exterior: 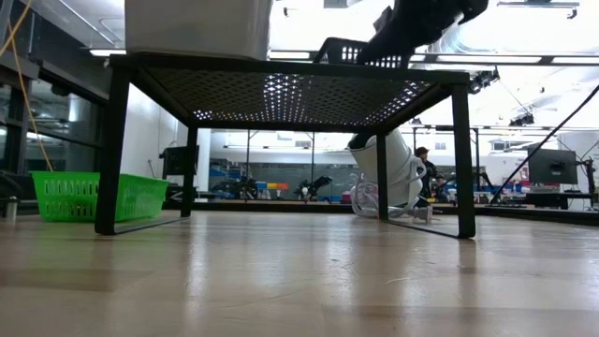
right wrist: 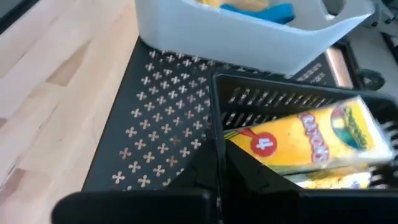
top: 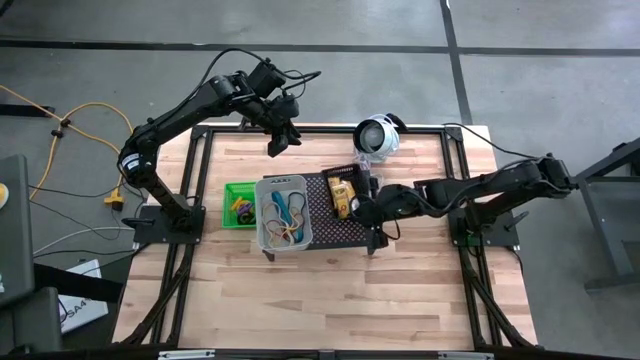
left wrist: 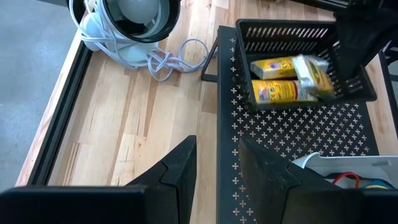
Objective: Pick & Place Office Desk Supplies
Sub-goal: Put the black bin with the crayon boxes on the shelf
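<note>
My right gripper (top: 362,208) is down at the black bin (top: 342,192), which sits on the black perforated stand (top: 325,225) near the middle of the table (top: 330,290). My wrist camera shows the fingers pressed tight together right at the bin's near wall. Whether they pinch the wall itself I can't tell, and nothing else is between them. Inside the bin are yellow boxes (right wrist: 311,140) with printed labels — one shows a red circle with a number.

My left gripper (top: 282,136) hangs in the air over the far edge of the table, about 11 o'clock from the black bin, well apart from it. Its fingers (left wrist: 180,168) stand partly apart with only wood and stand showing in the gap, so it's carrying nothing.

The clear bin (top: 283,213) sits on the stand at 9 o'clock from the black one, just beside it, with blue, orange and tan loops tangled inside. The green bin (top: 240,205) is on the table itself, further out at 9 o'clock, touching or nearly touching the clear bin's side, with some small colourful bits in it.

The round white-and-silver device (top: 377,137) lies at about 1 o'clock from the black bin, near the table's far edge, cable coiled next to it.
</note>
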`<control>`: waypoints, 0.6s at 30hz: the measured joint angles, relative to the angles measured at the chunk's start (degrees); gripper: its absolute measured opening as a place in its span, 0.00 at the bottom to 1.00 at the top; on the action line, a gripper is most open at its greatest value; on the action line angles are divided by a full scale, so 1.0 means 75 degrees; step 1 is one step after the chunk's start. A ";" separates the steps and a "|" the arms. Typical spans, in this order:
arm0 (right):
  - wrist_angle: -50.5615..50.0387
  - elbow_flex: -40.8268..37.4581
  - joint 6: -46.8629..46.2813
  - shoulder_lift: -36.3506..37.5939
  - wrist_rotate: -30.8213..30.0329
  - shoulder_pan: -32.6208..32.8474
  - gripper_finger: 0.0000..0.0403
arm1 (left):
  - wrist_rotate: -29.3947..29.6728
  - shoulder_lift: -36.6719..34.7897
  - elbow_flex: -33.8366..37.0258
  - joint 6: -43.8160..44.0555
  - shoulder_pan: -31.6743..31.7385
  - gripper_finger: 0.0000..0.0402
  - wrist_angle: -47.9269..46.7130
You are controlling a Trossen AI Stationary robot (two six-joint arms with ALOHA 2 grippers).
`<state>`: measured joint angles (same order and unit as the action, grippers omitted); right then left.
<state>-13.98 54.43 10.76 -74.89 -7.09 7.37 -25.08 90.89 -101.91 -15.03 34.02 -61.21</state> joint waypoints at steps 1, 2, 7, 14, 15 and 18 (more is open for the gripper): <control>0.0002 0.0000 0.0003 0.0030 -0.0002 -0.0002 0.02 | 0.0003 0.0000 0.0000 0.0003 0.0000 0.29 -0.0003; 0.0041 0.0002 0.0003 0.0048 -0.0003 -0.0002 0.01 | 0.0003 0.0000 0.0000 0.0001 0.0000 0.29 0.0000; -0.0100 0.0005 0.0113 0.0326 0.0282 -0.0005 0.01 | 0.0009 0.0000 0.0000 0.0000 0.0000 0.29 0.0000; -0.0522 0.0000 0.0140 0.0687 0.1450 -0.0228 0.01 | 0.0015 0.0000 0.0000 0.0002 0.0000 0.29 0.0000; -0.0537 -0.0003 0.0146 0.0700 0.1534 -0.0266 0.01 | 0.0013 0.0000 0.0000 0.0004 0.0000 0.29 -0.0003; -0.0480 0.0006 0.0146 0.0713 0.1642 -0.0305 0.01 | 0.0015 0.0000 0.0000 0.0075 0.0000 0.29 0.0000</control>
<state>-17.58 54.48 11.86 -69.54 5.23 5.08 -24.97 90.89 -101.91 -14.46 34.02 -61.21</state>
